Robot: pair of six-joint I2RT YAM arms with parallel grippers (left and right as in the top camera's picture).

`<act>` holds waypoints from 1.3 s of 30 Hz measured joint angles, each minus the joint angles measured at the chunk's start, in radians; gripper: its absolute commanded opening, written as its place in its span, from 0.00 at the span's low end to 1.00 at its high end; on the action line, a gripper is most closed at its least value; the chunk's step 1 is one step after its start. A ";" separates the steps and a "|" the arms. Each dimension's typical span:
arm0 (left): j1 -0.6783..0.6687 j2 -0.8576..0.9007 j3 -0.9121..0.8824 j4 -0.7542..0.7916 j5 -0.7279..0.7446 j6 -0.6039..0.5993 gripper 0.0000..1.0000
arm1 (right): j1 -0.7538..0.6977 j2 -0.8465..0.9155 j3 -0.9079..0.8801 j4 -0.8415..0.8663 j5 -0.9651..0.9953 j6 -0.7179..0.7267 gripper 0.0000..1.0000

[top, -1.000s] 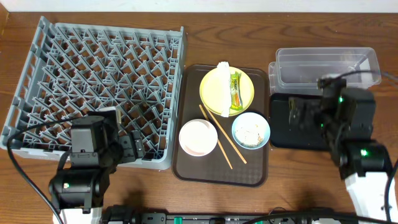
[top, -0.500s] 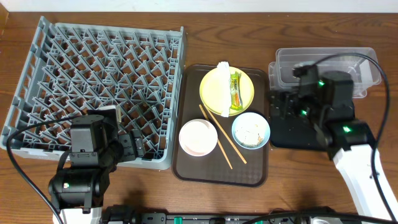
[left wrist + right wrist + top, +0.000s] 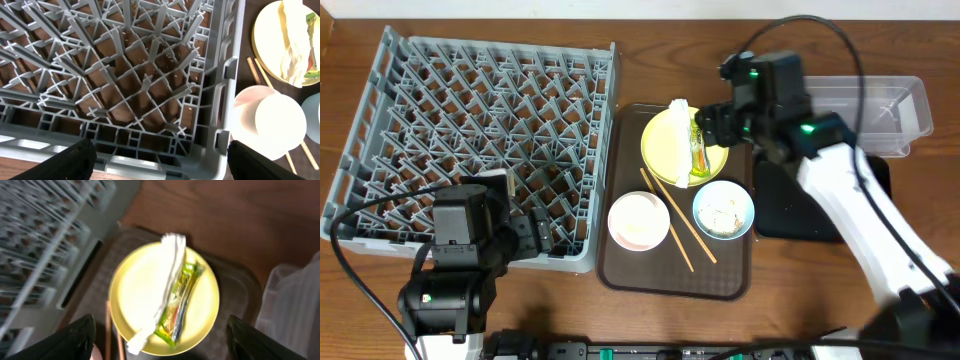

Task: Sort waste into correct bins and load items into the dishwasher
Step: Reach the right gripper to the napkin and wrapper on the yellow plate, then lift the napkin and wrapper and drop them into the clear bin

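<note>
My right pincer (image 3: 160, 342) hangs over the yellow plate (image 3: 135, 295) with its fingers spread wide, gripping nothing. The plate is round and glossy and sits on the brown tray (image 3: 720, 272). Across its middle lies a white napkin (image 3: 167, 280), pulled into a long crumpled strip. Touching the napkin along one side is a small green wrapper (image 3: 179, 302) with orange print. My left pincer (image 3: 162, 165) is well apart from the plate, spread and empty, over the edge of the grey rack (image 3: 125, 100).

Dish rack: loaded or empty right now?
Empty, where visible: only bare pegs show in the dish rack. The yellow plate, white bowl and light blue bowl all sit on the brown tray beside it.
</note>
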 measured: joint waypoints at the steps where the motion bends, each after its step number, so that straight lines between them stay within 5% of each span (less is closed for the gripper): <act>1: 0.000 0.000 0.000 0.000 0.000 0.000 0.87 | 0.011 0.031 0.003 0.005 0.024 0.013 0.77; 15: 0.000 0.000 0.000 0.000 0.003 0.000 0.87 | 0.097 0.363 0.005 0.069 0.124 0.151 0.71; 22: 0.000 0.000 0.000 0.000 0.003 0.000 0.87 | 0.098 0.404 0.005 0.071 0.125 0.207 0.46; 27: 0.000 0.000 0.000 0.000 0.003 0.000 0.88 | 0.097 0.402 0.011 0.083 0.106 0.220 0.01; 39: 0.000 0.000 0.000 -0.001 0.003 0.000 0.87 | -0.019 0.178 0.045 0.150 0.111 0.257 0.01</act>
